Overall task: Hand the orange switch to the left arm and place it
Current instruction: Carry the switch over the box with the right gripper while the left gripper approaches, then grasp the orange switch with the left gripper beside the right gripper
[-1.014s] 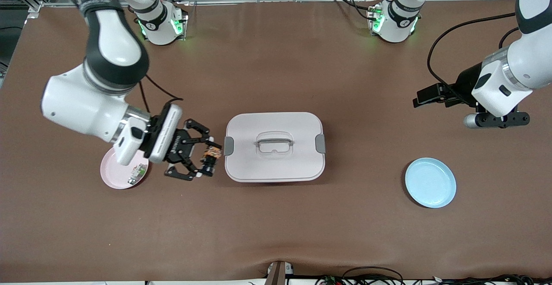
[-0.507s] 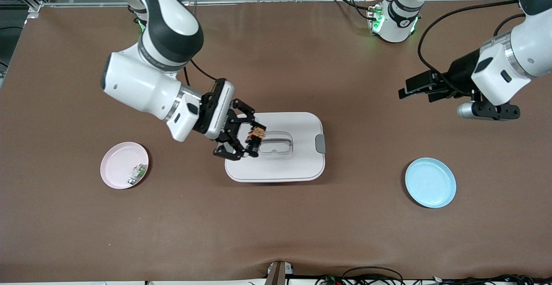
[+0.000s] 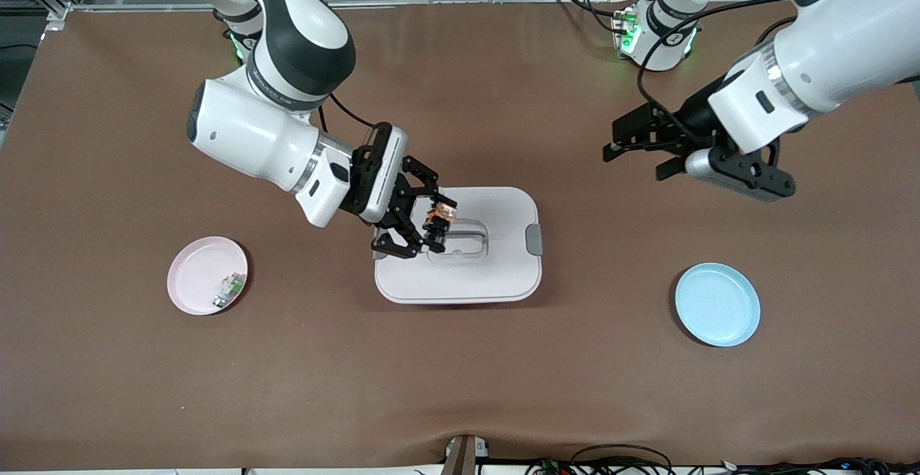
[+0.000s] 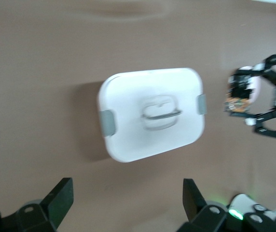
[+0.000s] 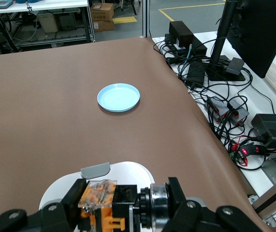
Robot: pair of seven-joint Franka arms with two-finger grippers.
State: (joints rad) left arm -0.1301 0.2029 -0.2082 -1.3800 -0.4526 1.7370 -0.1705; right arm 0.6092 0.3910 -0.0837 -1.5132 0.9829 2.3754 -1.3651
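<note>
The orange switch [image 3: 439, 218], a small black cylinder with an orange end, hangs over the white box [image 3: 489, 274], above the lid near the recessed handle. My right gripper [image 3: 438, 228] is shut on it. In the right wrist view the switch [image 5: 99, 195] sits crosswise between the right gripper's [image 5: 126, 204] fingers, with the box [image 5: 128, 171] below. My left gripper [image 3: 634, 162] is open and empty in the air, over bare table toward the left arm's end. The left wrist view shows its gripper [image 4: 127, 203] spread wide, the box [image 4: 147, 96] and the held switch [image 4: 238, 94].
A pink plate [image 3: 198, 274] holding a small white-and-green part [image 3: 228, 289] lies toward the right arm's end. A blue plate [image 3: 717, 304] lies toward the left arm's end, seen also as the blue plate [image 5: 118, 97] in the right wrist view. Brown table all round.
My right arm has carried the switch from beside the pink plate up over the box. My left arm has swung in toward the box, still open.
</note>
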